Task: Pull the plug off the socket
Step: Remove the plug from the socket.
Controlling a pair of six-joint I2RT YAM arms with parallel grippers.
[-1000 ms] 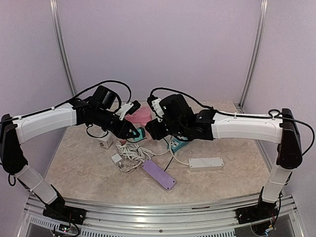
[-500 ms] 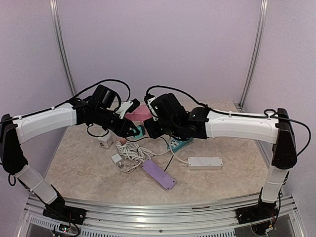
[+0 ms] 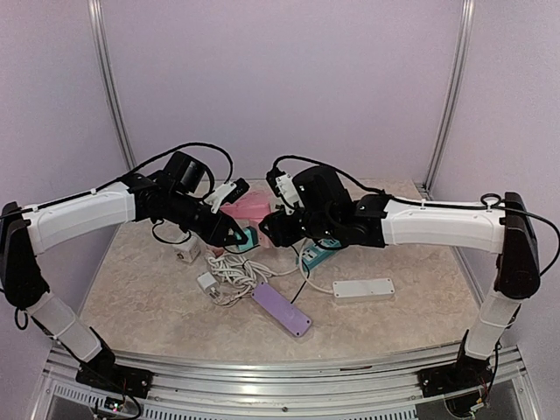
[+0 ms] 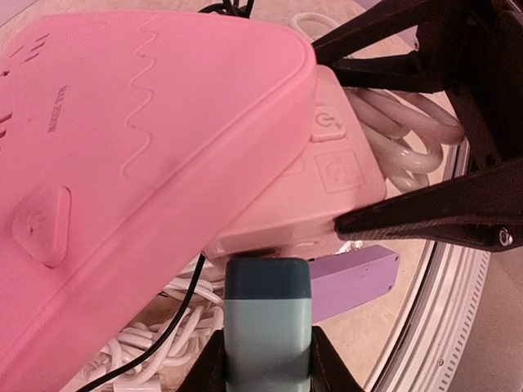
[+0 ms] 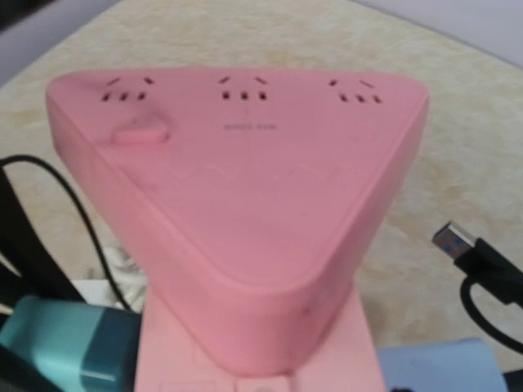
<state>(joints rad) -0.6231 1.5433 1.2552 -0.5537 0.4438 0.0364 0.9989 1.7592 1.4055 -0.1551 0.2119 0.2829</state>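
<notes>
The beige marbled table [image 3: 149,306] carries a purple power strip [image 3: 282,308] at 6 o'clock and a white power strip [image 3: 365,288] at 4 o'clock. A coil of white cable [image 3: 234,271] lies at 8 o'clock with a small white plug [image 3: 206,283] just beside it. A white cube adapter [image 3: 185,251] sits at 9 o'clock.

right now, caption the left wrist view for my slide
Left tool shut on the teal rectangular plug in the pink triangular plastic socket block, right tool bracing it.
</notes>
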